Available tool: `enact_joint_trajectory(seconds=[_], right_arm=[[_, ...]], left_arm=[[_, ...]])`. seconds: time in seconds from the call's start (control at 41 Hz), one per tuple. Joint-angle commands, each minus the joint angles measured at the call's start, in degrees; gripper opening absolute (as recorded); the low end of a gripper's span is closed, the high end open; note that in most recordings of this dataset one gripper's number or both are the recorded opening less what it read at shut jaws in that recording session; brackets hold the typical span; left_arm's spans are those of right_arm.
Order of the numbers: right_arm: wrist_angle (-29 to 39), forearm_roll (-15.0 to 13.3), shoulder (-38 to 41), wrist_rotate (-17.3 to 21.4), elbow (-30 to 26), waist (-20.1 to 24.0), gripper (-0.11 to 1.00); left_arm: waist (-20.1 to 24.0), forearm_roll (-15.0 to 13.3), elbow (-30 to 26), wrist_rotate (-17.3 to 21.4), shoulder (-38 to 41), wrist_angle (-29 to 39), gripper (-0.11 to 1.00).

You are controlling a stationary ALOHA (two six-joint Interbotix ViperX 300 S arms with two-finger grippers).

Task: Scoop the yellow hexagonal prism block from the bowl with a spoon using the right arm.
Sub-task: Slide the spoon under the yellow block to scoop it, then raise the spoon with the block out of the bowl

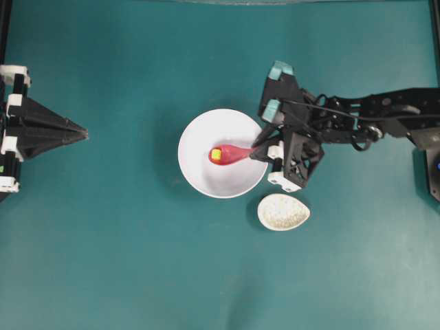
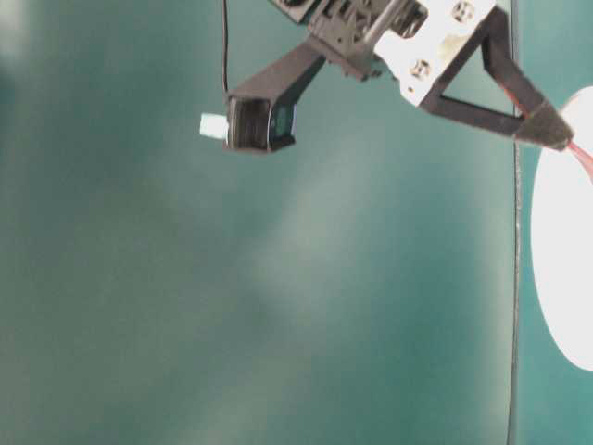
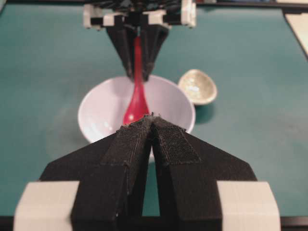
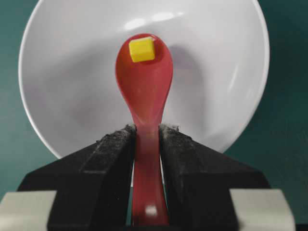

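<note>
The right hand (image 4: 147, 139) is clamped tight on the handle of the pink-red spoon (image 4: 144, 82). Its long axis runs straight out over the white bowl (image 4: 57, 96), with the yellow hexagonal prism block (image 4: 142, 49) in the scoop's far tip.

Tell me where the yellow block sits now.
The yellow block lies in the spoon scoop's far end, over the white bowl, centre of the overhead view.
</note>
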Motion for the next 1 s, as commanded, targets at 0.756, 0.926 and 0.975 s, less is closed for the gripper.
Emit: enact_joint_trajectory(seconds=[0.756,0.926,0.975], right_arm=[[-17.6,0.2,-2.6,0.0,6.2,2.7,0.25],[-20.2,0.2,-3.4,0.0,6.9,2.9,0.25],[-20.6,0.2,-3.7,0.0,6.9,3.0,0.25]], left_arm=[[0.1,0.1,-1.6,-0.1,0.3,-0.3,0.05],[0.1,0.1,-1.6,-0.1,0.3,-0.3,0.05],[0.1,0.0,-1.6,-0.1,0.3,-0.2,0.05]])
